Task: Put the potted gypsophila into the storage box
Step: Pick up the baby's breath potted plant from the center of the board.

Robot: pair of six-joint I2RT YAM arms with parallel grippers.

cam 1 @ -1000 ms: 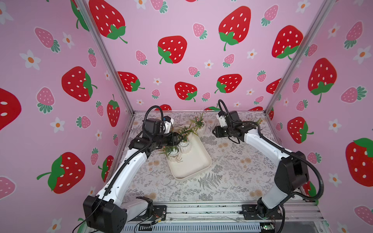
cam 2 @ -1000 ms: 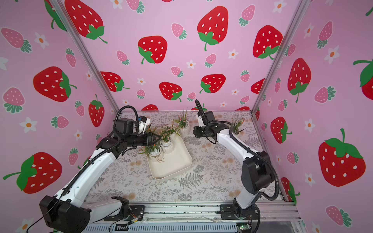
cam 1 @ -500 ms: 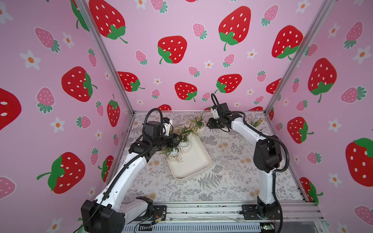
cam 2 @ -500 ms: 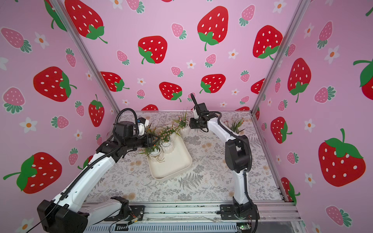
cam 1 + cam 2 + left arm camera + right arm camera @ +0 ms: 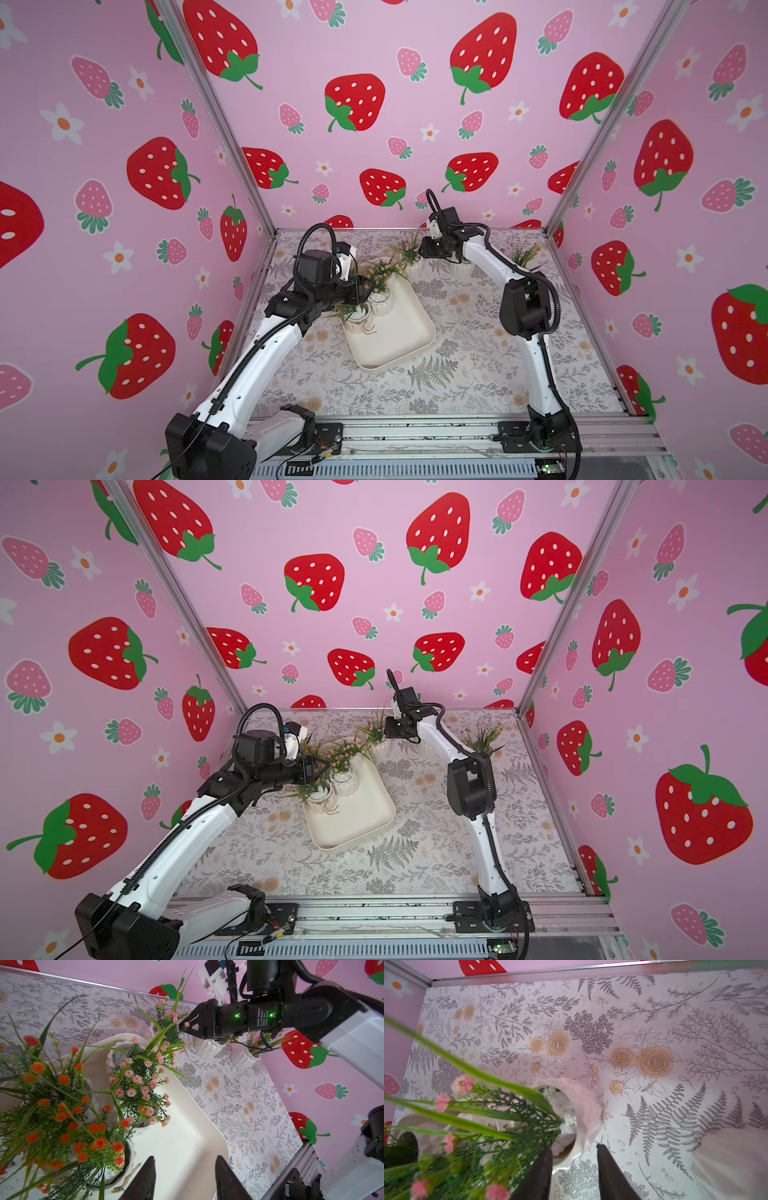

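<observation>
Storage box (image 5: 399, 338) holds several flowerpots (image 5: 381, 305); left gripper (image 5: 185, 1158) and right gripper (image 5: 573, 1147), jaws apart

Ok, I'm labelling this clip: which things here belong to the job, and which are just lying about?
Job: tray; pots in it; pink-flowered pot and two more pots outside it.
Just there: patterned table cover; strawberry walls; small curled scrap in the tray.

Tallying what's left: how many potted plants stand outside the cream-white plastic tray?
3. White pot of pink flowers at the right gripper's fingers; ribbed white pot under the right arm; white pot of red flowers near the right wall. Leaves may hide others.
</observation>
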